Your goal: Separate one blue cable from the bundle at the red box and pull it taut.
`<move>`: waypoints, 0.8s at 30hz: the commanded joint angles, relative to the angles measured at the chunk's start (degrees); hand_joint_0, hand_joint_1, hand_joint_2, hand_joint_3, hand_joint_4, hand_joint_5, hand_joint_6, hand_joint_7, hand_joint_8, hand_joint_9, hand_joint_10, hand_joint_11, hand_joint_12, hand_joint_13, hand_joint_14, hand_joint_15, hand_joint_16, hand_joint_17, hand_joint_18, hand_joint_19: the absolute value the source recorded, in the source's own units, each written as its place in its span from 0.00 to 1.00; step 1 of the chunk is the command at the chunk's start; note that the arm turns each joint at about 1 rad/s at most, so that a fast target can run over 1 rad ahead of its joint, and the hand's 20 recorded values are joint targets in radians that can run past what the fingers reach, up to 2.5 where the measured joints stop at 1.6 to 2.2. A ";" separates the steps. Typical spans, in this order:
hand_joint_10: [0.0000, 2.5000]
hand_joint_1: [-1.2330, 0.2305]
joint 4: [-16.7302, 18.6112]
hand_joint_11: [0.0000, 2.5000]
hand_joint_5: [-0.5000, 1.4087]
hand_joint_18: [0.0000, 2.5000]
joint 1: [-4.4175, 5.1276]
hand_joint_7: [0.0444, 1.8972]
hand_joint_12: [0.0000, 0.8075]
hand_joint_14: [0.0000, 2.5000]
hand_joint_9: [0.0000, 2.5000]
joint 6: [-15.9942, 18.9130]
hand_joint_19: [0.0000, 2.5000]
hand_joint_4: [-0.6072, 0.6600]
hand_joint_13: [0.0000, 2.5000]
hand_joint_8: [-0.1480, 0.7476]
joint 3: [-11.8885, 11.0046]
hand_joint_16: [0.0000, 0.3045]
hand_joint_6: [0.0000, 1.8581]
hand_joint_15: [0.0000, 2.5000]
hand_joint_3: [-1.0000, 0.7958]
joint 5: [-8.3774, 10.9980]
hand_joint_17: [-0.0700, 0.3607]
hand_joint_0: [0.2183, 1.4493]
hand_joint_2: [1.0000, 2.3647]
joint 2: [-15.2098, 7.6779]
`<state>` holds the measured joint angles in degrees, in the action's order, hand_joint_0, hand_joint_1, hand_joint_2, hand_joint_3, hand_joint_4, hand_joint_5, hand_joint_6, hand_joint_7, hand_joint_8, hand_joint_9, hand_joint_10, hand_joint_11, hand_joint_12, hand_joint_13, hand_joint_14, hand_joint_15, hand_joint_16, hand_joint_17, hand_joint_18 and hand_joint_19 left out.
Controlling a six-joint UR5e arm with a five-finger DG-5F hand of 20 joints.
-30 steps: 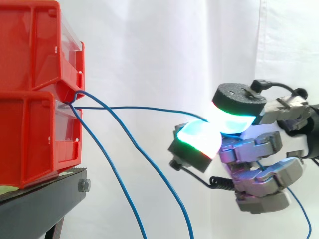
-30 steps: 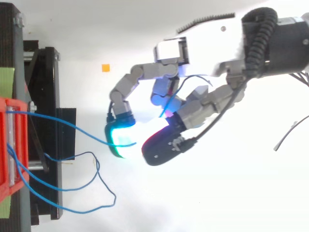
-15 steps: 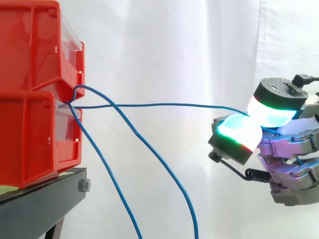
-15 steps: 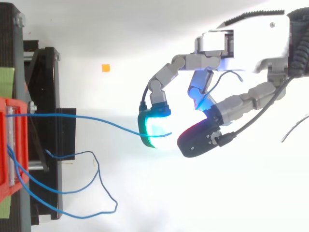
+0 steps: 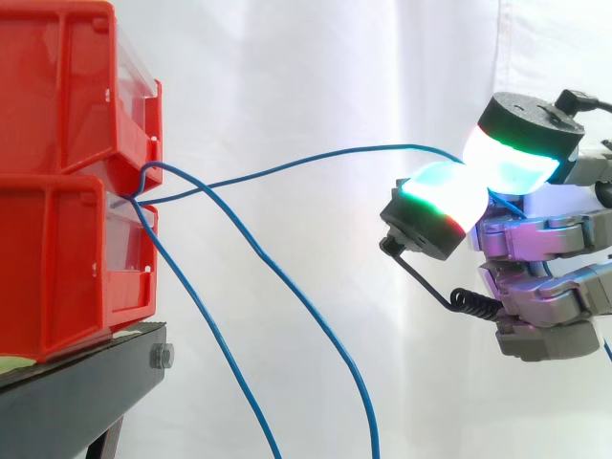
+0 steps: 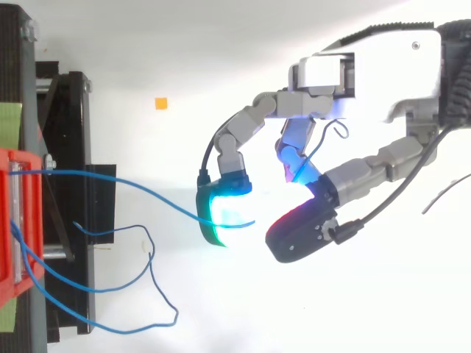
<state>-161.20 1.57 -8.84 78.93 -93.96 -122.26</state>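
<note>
Bright red on the two stacked plastic bins (image 5: 67,182), with clear front windows. Matte black on the metal stand (image 5: 86,382) under them. Up top, a thin blue cable (image 5: 316,159); loose strands (image 5: 301,303) below in the same plain blue. Silver-grey jointed robot hand (image 5: 545,277) with a white casing; fingers (image 5: 438,196) glowing cyan-white, edged green and red, black on the backs. Plain white curtain (image 5: 316,76) behind. Tiny orange square marker (image 6: 160,104) too.

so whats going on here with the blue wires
The robot's hand pinches one blue cable between two glowing fingertips, out to the right of the stacked red bins. That cable runs from the gap between the bins to the hand in an upward bow, so it is separated but not taut. The other blue cables hang loose from the same spot, down past the black stand.
</note>
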 commanded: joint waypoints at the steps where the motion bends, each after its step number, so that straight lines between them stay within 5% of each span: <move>1: 0.41 0.29 -0.34 0.56 0.23 0.41 0.45 0.54 0.53 0.22 0.48 -1.88 0.47 0.10 0.48 0.32 0.00 0.21 0.47 0.51 0.58 0.97 0.49 0.25 0.48 0.00; 6: 0.41 0.29 -0.87 0.55 0.23 0.41 1.24 0.55 0.53 0.21 0.48 -7.51 0.47 0.10 0.48 0.33 0.00 0.20 0.47 0.51 0.58 3.34 0.49 0.25 0.49 0.00; 24: 0.40 0.29 -1.58 0.56 0.23 0.41 1.60 0.55 0.53 0.20 0.49 -8.12 0.48 0.09 0.48 0.32 0.09 0.20 0.47 0.52 0.58 3.16 0.49 0.25 0.48 -0.09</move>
<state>-162.86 3.14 -16.92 78.97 -90.84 -122.28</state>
